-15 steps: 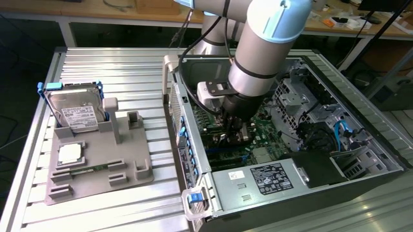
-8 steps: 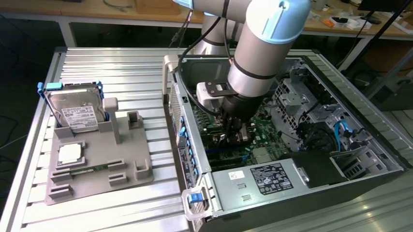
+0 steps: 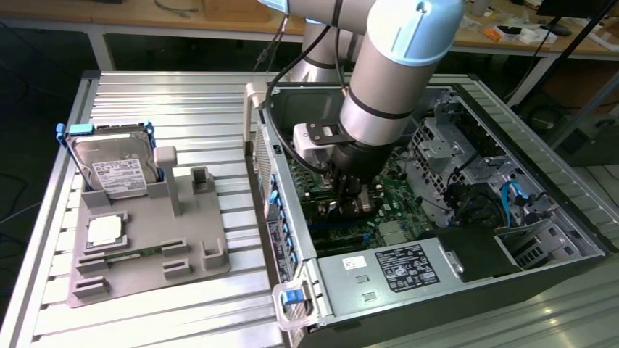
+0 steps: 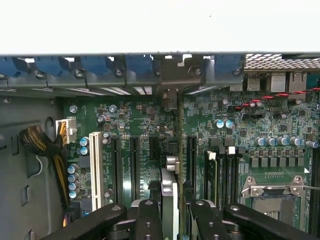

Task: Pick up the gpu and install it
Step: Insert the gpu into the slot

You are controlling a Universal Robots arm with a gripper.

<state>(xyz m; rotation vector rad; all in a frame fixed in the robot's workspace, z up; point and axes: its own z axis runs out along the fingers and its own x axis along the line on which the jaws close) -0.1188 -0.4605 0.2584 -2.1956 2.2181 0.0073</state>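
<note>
Jaws are closed on the gpu point(image 4: 179, 130). My black fingers point(image 4: 148, 220) sit on either side of it, and the card stands edge-on between them, running straight ahead from the jaws. I am down inside the open case point(image 3: 259, 156) with the arm point(image 3: 387, 80) reaching in from above. The motherboard point(image 4: 130, 120) is directly beneath the jaws.

The card lines up with the gap between two dark expansion slots point(image 4: 134, 165), which sit close on either side of the jaws. I cannot tell whether its lower edge is touching a slot or just above one. The white slot point(image 4: 93, 170) is further out to one side and the CPU socket point(image 4: 272, 187) is out to the other. A row of blue clips point(image 4: 50, 65) sits well ahead of the jaws at the case wall.

The hard drive point(image 3: 111, 170) on its grey fixture point(image 3: 145, 246) is outside the case on the table point(image 3: 174, 94), well apart from the jaws.

My handling guess is that the card is light, stiff and made thicker by its cooler. It is likely fragile because of its small soldered parts and a contact edge that shouldn't be scraped. It could pivot or tilt between the pads. The best hold looks like the upper edge near the middle, with the pads flat on both faces and clear of the contact edge. That appears to be roughly where I have it now.
</note>
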